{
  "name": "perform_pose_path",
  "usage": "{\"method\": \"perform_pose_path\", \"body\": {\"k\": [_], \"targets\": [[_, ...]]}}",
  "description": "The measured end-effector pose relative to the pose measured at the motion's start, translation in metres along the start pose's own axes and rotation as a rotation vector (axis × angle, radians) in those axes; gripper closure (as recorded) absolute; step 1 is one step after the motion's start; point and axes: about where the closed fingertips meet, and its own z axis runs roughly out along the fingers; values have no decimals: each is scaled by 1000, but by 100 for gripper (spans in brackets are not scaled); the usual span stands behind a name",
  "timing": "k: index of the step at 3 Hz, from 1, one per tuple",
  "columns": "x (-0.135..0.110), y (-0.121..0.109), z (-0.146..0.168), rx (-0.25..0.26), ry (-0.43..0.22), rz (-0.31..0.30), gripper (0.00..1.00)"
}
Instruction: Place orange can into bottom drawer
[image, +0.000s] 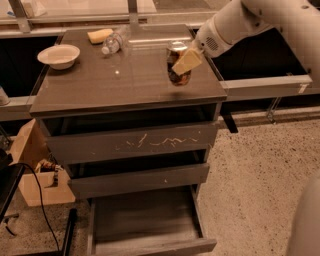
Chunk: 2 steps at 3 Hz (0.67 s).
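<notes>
The orange can (176, 70) stands at the right side of the cabinet top (110, 82), tilted a little, its base just at or barely off the surface. My gripper (186, 61) comes in from the upper right and is shut on the can, with one yellowish finger (188, 61) across its front; the other finger is hidden behind the can. The bottom drawer (145, 220) is pulled out at floor level below, and its tray holds nothing.
A white bowl (59, 55), a clear plastic bottle (114, 41) and a yellow sponge (100, 35) lie on the left and back of the cabinet top. The white-scratched top drawer (135, 142) and middle drawer (140, 180) are nearly closed. A cardboard box (32, 165) stands at left.
</notes>
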Motion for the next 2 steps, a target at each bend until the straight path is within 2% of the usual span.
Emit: {"method": "perform_pose_path", "body": {"k": [1,2], "targets": [[4,19,-29,7,-29,10,100],[9,50,-52,17,-68,16,100]]}}
